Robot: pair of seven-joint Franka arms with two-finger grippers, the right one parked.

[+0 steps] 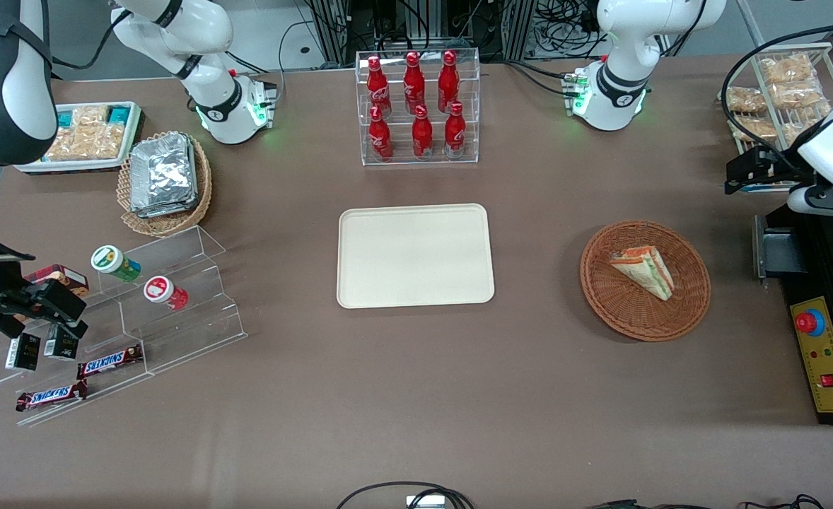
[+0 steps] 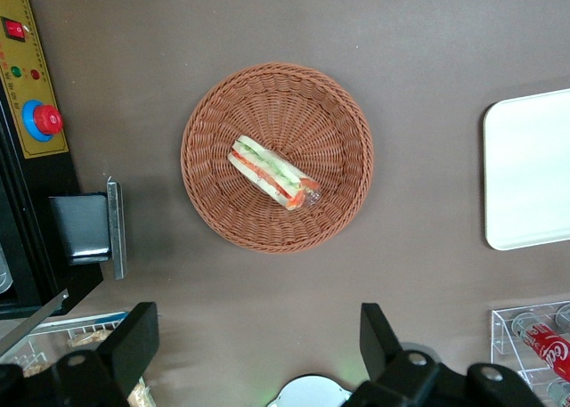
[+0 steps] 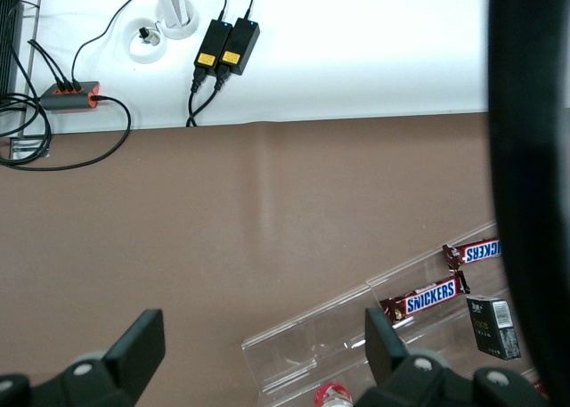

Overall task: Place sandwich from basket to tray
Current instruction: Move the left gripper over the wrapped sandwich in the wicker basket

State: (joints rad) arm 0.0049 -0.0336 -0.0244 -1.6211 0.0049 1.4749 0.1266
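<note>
Hovering well above the table with jaws spread wide and empty, the gripper [image 2: 258, 354] looked down on the sandwich [image 2: 272, 172] in the basket [image 2: 214, 113], tray [image 1: 360, 233] bare, presumably ready for a clean descent.

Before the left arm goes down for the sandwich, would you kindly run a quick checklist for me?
1. Triangular wrapped sandwich lies in the round reddish-brown wicker basket: ok.
2. Nothing else in the basket beside it: ok.
3. Flat cream-beige rectangular tray bare, ready to receive: ok.
4. Left gripper open, fingers spread wide: ok.
5. Gripper high above the table, not yet over the sandwich: not ok.
6. Path between basket and tray free of objects: ok.
</note>
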